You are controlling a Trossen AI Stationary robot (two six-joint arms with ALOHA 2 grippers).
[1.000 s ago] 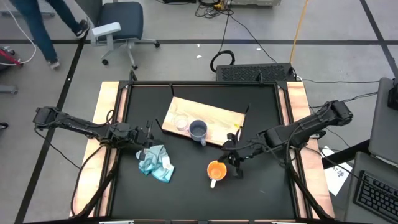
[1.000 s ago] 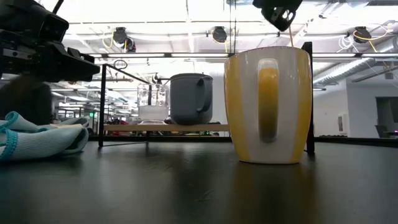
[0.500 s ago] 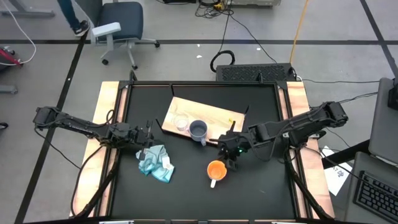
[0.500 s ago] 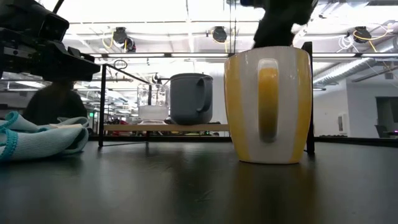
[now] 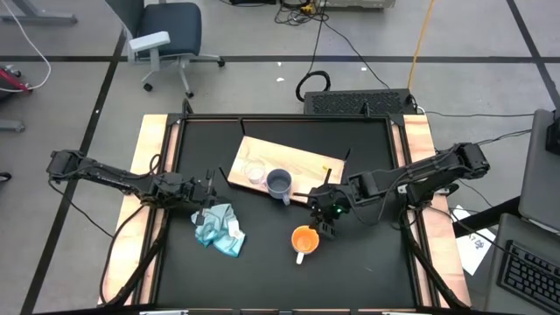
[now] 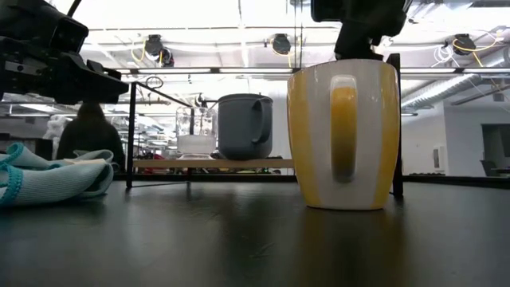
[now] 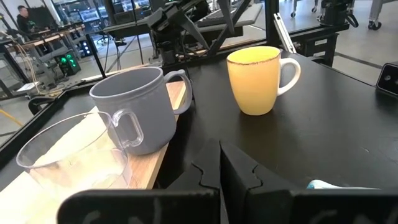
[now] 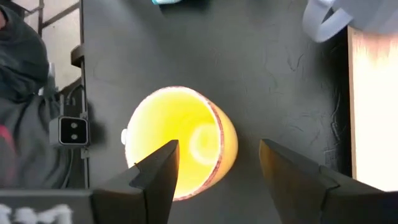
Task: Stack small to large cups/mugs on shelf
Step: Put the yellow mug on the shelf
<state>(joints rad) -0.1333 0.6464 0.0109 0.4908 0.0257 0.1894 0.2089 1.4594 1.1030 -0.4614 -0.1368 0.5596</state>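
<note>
The right gripper (image 5: 325, 224) is held just above the orange mug (image 5: 304, 239), fingers (image 8: 158, 171) spread wide, apparently lined up for a rim grasp. The mug is left on the black tabletop (image 5: 367, 175), off the shelf (image 5: 306, 166). The glass cup (image 5: 255, 172) and grey-blue mug (image 5: 278, 183) are already set on the shelf. The left gripper (image 5: 210, 199) is parked shut beside the cloth (image 5: 220, 227).

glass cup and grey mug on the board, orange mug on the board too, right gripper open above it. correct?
One thing is off: the orange mug is not on the board; it stands on the black table, as the high view shows. The rest holds: the glass cup and grey mug sit on the board, and the right gripper hangs open above the orange mug.
</note>
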